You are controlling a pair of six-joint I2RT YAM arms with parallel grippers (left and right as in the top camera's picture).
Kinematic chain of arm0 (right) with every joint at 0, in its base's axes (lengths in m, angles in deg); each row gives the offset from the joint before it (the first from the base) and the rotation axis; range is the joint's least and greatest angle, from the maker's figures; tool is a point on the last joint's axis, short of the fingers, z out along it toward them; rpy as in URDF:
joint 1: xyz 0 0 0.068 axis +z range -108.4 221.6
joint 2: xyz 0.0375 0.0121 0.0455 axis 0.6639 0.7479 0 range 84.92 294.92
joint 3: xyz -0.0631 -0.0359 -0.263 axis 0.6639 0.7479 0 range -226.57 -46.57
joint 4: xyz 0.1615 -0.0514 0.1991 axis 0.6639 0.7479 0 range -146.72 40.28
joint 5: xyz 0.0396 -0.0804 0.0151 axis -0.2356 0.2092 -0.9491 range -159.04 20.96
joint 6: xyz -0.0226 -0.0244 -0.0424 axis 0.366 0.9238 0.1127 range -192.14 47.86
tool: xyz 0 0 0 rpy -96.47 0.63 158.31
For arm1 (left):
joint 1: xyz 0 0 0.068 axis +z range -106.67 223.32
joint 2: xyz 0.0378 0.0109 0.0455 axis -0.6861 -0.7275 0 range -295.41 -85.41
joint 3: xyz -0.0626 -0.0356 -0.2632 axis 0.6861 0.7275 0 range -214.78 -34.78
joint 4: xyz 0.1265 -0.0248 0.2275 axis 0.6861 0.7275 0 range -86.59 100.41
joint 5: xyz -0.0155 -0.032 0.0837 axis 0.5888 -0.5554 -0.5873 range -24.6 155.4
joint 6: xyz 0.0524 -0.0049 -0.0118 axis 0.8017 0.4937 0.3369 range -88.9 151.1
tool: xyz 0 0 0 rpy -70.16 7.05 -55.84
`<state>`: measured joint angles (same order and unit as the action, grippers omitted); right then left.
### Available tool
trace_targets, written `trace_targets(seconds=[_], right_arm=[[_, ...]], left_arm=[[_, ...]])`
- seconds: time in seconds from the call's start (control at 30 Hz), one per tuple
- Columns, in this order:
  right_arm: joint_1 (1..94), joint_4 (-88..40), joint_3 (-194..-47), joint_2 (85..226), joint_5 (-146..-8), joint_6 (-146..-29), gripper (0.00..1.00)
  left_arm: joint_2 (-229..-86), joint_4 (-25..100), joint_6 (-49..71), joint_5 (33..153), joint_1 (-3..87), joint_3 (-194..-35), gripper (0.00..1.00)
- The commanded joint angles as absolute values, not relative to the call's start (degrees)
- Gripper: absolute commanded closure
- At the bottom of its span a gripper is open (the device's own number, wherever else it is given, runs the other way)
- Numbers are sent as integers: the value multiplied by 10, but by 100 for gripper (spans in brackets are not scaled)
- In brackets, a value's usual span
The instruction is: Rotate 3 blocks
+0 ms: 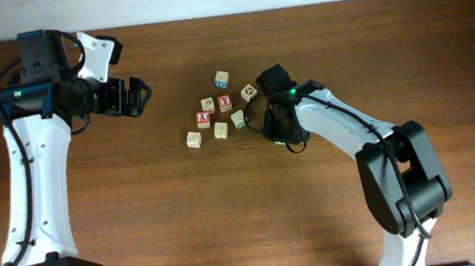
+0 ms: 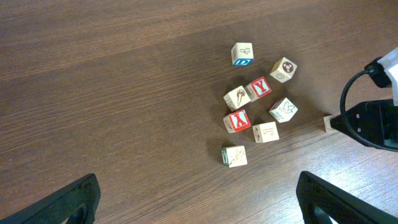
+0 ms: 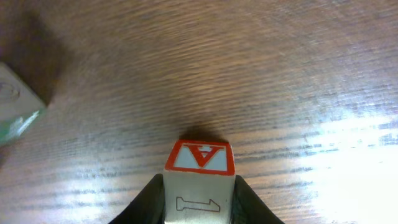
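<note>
Eight cubes loose; ninth cube pinched by right gripper; left gripper spread.

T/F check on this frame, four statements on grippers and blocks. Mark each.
1. The left gripper is open and empty. True.
2. The right gripper holds a blue-lettered block. False: its fingers clamp the red A block.
3. A red X block and a red Y block lie on the table. True.
4. The blue-printed block is stacked on another. False: it sits alone on the table at the cluster's edge.
</note>
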<state>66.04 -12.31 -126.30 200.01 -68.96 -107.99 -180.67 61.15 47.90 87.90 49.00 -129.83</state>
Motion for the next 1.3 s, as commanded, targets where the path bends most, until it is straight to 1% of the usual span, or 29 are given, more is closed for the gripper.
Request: trace_targets(seconds=[0.0,0.07,0.17,0.2,0.33,0.37,0.4,0.47,0.57,0.63,0.67,0.7,0.73,0.8,0.83,0.87,1.0,1.03,1.1,1.17,1.2,1.23,1.27], right_arm=[[663,-81,-1278,2003,-743,-957,73],[663,-34,-1283,2003,-816,-894,72],[663,34,-1282,2003,-818,-891,71],[663,54,-1282,2003,-794,-891,71],[663,53,-1269,2003,-726,-937,71],[663,50,-1269,2003,-727,-939,70],[663,52,-1269,2003,-729,-939,64],[663,59,-1269,2003,-735,-938,56],[663,68,-1271,2003,-748,-938,51],[658,81,-1323,2003,-748,-910,46],[652,96,-1388,2003,-748,-885,43],[651,88,-1454,2003,-748,-864,42],[654,39,-1492,2003,-748,-845,41],[666,-73,-1493,2012,-748,-813,36],[681,-112,-1492,2036,-748,-778,33],[687,-121,-1492,2052,-748,-770,33],[713,-124,-1491,2129,-752,-755,35],[716,-124,-1491,2147,-747,-755,39],[716,-126,-1491,2156,-744,-755,39],[715,-131,-1491,2156,-741,-755,53],[715,-130,-1491,2156,-741,-755,56],[716,-130,-1491,2156,-741,-755,64],[715,-130,-1491,2156,-741,-755,67]], left_arm=[[-1811,612,488,879,490,-1310,1],[-1811,612,488,879,490,-1310,1],[-1811,612,488,879,490,-1310,1],[-1811,612,488,879,490,-1310,1],[-1811,612,488,879,490,-1310,1],[-1811,612,488,879,490,-1310,1],[-1811,612,488,879,490,-1310,1],[-1811,612,488,879,490,-1310,1],[-1811,612,488,879,490,-1310,1],[-1811,612,488,879,490,-1310,1],[-1811,612,488,879,490,-1310,1],[-1811,612,488,879,490,-1310,1],[-1811,612,488,879,490,-1310,1],[-1811,612,488,879,490,-1310,1],[-1811,612,488,879,490,-1310,1],[-1811,612,488,879,490,-1310,1],[-1811,612,488,879,490,-1310,1],[-1811,612,488,879,490,-1310,1],[-1811,612,488,879,490,-1310,1],[-1811,612,488,879,490,-1310,1],[-1811,612,488,879,490,-1310,1],[-1811,612,488,879,490,-1310,1],[-1811,612,488,879,490,-1310,1]])
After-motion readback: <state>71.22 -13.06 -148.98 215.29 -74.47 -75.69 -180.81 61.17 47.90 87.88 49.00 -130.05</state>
